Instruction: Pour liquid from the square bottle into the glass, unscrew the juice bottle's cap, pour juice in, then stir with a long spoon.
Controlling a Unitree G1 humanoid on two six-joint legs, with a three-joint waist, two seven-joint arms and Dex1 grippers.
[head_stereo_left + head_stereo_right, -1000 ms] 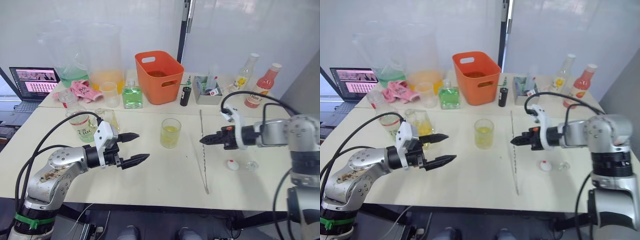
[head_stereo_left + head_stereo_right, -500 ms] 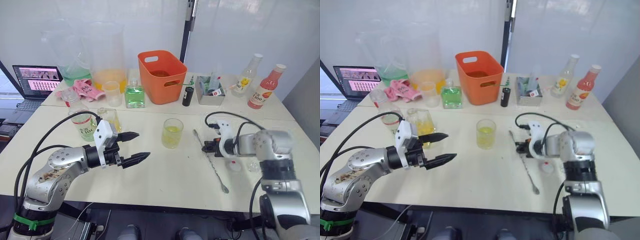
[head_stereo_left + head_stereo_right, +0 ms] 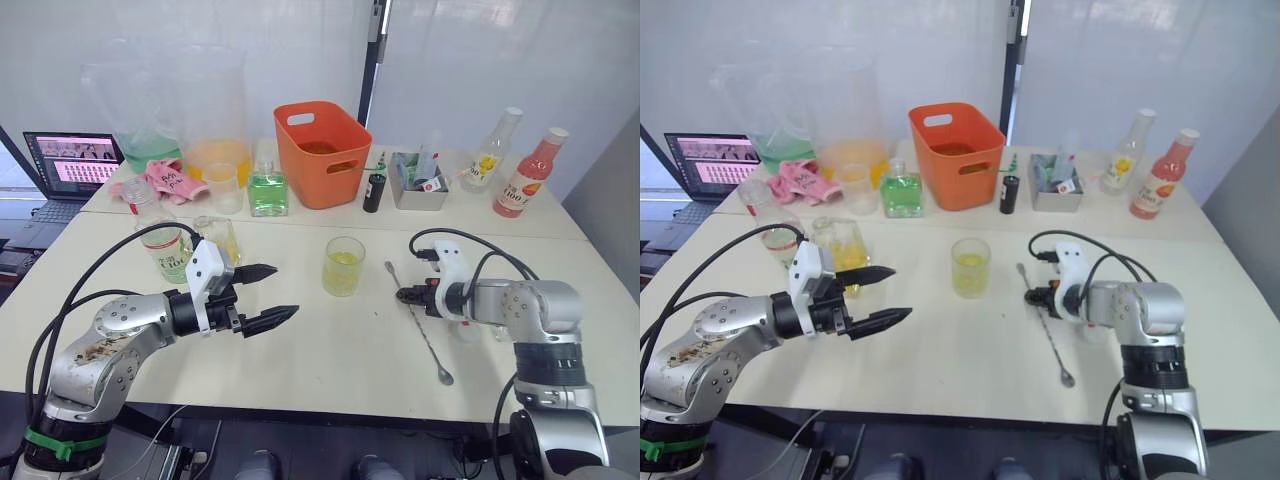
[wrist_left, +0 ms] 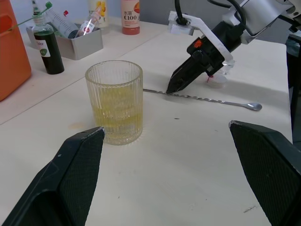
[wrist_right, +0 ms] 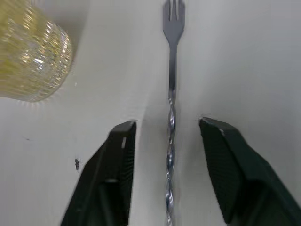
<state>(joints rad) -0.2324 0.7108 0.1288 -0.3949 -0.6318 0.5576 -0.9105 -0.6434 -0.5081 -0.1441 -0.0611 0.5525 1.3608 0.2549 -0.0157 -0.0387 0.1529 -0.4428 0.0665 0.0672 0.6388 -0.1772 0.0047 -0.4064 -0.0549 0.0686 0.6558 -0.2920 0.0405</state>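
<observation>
An orange basket (image 3: 320, 152) stands at the back of the table (image 3: 330, 360), a small square bottle of green liquid (image 3: 265, 192) just to its left. Further left – a pink cloth (image 3: 166, 180), a clear cup (image 3: 221, 187) and an open laptop (image 3: 68, 165). Right of the basket sit a dark little bottle (image 3: 374, 190), a grey tray (image 3: 420, 186), a yellow-labelled bottle (image 3: 493, 152) and a pink-liquid bottle (image 3: 531, 174).

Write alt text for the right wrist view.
The right claw is open, a finger on each side of the twisted stem of the long spoon lying flat on the table. The glass of yellow liquid stands nearby.
</observation>
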